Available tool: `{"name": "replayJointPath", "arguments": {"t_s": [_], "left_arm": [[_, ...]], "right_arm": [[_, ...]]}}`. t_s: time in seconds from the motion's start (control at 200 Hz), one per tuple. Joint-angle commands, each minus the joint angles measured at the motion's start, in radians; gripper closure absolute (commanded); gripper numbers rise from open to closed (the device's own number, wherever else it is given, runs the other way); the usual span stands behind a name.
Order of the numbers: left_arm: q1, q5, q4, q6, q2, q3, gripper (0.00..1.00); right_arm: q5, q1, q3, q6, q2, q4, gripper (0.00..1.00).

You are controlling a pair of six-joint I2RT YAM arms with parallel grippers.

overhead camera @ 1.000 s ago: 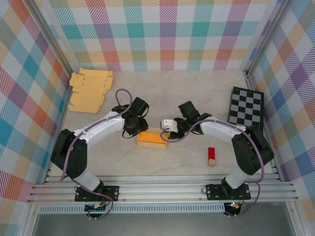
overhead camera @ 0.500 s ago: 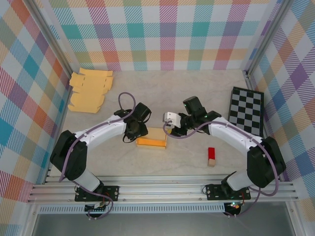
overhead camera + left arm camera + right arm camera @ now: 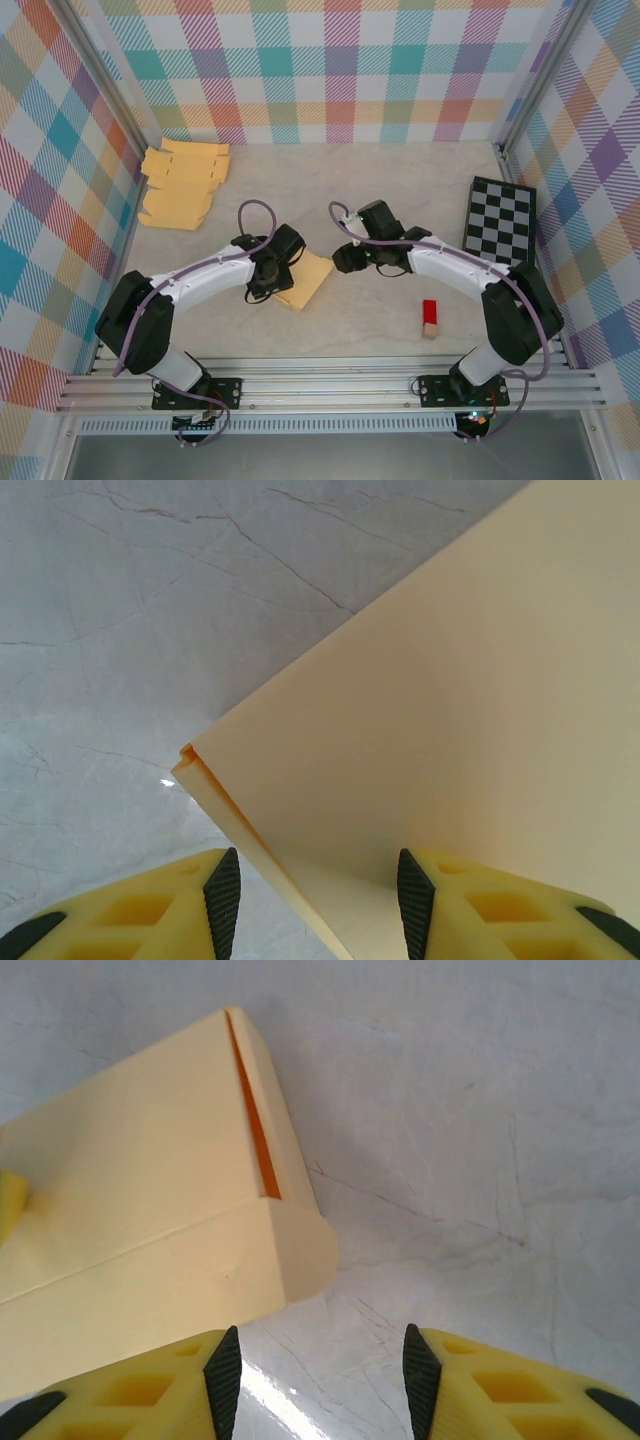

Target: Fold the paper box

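Straddling an edge of paper box (image 3: 308, 278), left gripper (image 3: 313, 882) stood half open, right gripper (image 3: 315, 1357) likewise beside the corner, both empty, bare table (image 3: 390, 200) around.

Plaid walls (image 3: 340, 70) in pastel checks close the cell at 9, 12 and 3 o'clock, with grey metal posts (image 3: 104, 85) slanting up at 11 and 1. The table (image 3: 400, 190) is pale, veined marble under soft, even light. Slotted aluminium rails (image 3: 330, 385) run along 6 o'clock.
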Motion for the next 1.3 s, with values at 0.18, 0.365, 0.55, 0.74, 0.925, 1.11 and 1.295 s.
{"name": "replayJointPath", "arguments": {"t_s": [0.18,0.365,0.55,0.74,0.925,1.11,1.295], "left_arm": [[-0.014,-0.037,0.019,-0.014,-0.005,-0.048,0.52],[-0.015,-0.049,0.024,0.011,0.034,-0.026,0.52],[-0.015,-0.045,0.04,0.02,0.077,-0.011,0.52],[-0.014,-0.055,0.042,0.04,0.117,0.006,0.52],[-0.003,-0.09,0.007,0.061,0.108,0.055,0.52],[0.0,-0.029,0.024,0.109,-0.019,0.083,0.37],[-0.002,0.075,0.042,0.073,-0.112,0.005,0.33]], "right_arm": [[0.052,0.025,0.173,0.093,0.137,-0.033,0.5],[0.071,0.047,0.273,0.054,0.257,-0.075,0.5],[0.056,0.082,0.194,0.077,0.288,-0.017,0.49],[0.08,0.107,0.109,0.097,0.313,0.022,0.5],[0.134,0.106,0.077,0.167,0.284,0.008,0.53],[0.21,0.106,0.09,0.284,0.241,-0.064,0.53],[0.257,0.107,0.101,0.331,0.218,-0.125,0.53]]}}
